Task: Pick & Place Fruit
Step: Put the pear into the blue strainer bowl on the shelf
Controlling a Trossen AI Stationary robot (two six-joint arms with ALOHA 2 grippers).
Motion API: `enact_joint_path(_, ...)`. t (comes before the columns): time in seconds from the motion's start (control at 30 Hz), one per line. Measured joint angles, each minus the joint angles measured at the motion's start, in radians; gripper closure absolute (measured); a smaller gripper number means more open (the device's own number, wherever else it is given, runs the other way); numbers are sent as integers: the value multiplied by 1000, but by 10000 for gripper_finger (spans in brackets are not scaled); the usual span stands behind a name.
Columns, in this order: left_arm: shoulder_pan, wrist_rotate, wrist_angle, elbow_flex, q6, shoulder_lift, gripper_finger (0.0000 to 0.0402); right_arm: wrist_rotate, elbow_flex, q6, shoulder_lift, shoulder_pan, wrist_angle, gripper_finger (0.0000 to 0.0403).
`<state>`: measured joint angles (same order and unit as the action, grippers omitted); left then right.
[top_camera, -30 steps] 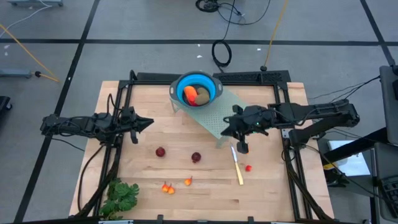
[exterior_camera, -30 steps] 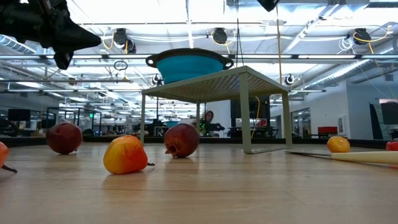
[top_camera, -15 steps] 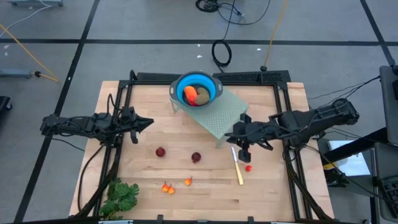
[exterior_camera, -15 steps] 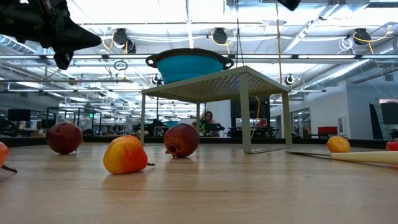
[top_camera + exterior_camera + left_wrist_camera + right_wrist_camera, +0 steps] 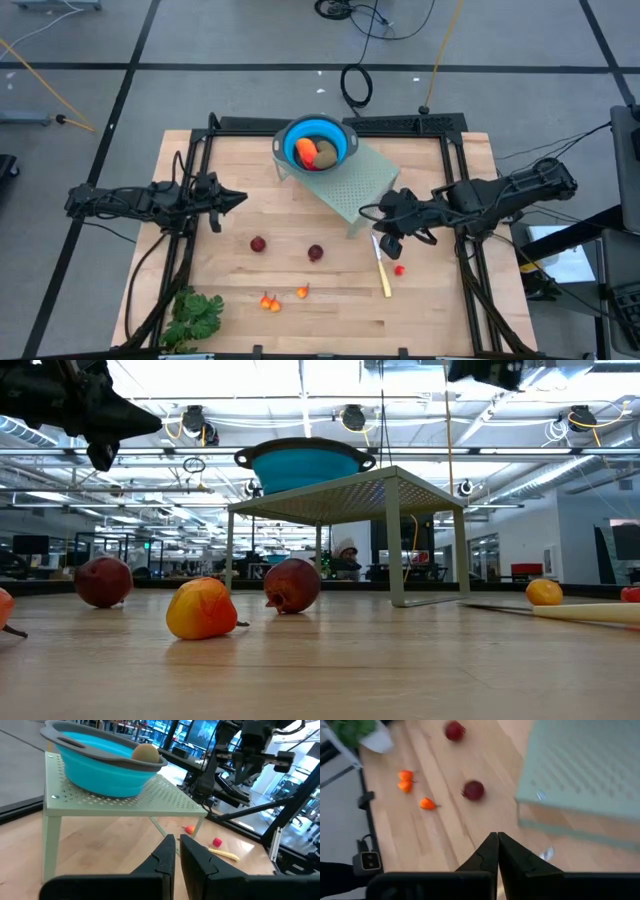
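Hovering with fingers pressed together and empty, the right tool is sitting just beside the rack corner and over the knife. Fruit is lying apart from it: a red ball beyond its tip, an orange bit beside the knife. Descending unopened is risking knocking fruit away or striking the knife. Left tool is idling, pressed together.

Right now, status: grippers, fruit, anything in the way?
Right gripper shut, empty, above the knife. Left gripper shut, waiting left of the rack. Two dark red balls loose on the table; some fruit in the blue bowl.
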<state>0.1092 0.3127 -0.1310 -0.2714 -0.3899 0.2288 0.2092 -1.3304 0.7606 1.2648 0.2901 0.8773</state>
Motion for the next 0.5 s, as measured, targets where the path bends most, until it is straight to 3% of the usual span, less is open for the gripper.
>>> enact_joint_path(0.27,0,0,0,0,46,0,376,-35,0,247,0,0,239,403)
enact_joint_path(0.5,0,0,0,0,49,0,376,-39,0,409,0,0,345,403)
